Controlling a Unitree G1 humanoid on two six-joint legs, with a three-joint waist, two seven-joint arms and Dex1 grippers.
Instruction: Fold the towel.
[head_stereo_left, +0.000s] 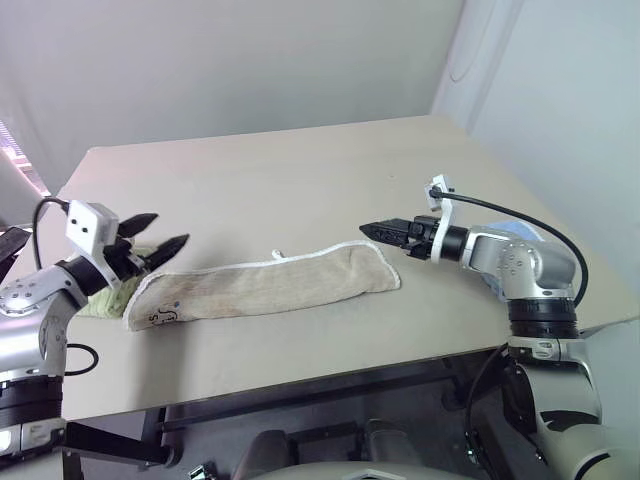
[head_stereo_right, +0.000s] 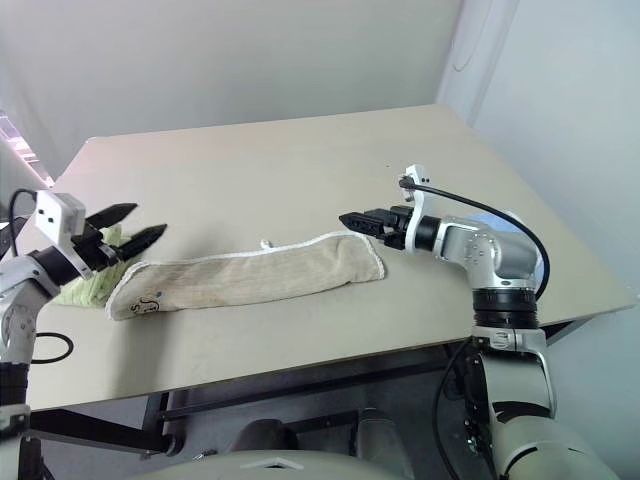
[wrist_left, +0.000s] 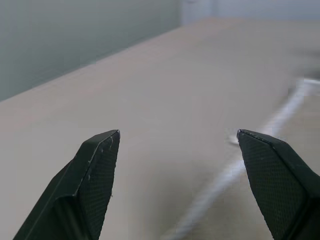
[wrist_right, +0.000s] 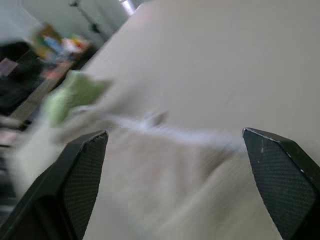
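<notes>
**Towel folded once into a long strip; both grippers lifted clear**

Nearest the near edge of the table (head_stereo_left: 300, 160), the towel (head_stereo_left: 270, 285) lies as a long, narrow band running roughly parallel to that edge, a little left of the middle. It looks doubled over lengthwise: the white corded edging (head_stereo_left: 300, 258) runs along its far side, a small white loop (head_stereo_left: 278, 255) pokes out from that edging, and a dark embroidered mark (head_stereo_left: 165, 316) shows near its left end. The right end is rounded and slightly bunched rather than square.

At the left end, the left gripper (head_stereo_left: 152, 237) hangs just above the cloth, its two black fingers spread apart and holding nothing. At the right end, the right gripper (head_stereo_left: 385, 232) hovers just above and beyond the towel's corner; from the wrist view its fingers stand wide apart, also empty. Neither touches the towel.

A light green folded towel (head_stereo_left: 105, 300) sits just beside the left end, partly under the left gripper, close to the table's left edge.

By my reading, the first lengthwise fold is done and released. What remains is at least one crosswise fold, bringing one end over the other, and perhaps straightening the bunched right end beforehand, so the strip becomes a compact rectangle.
</notes>
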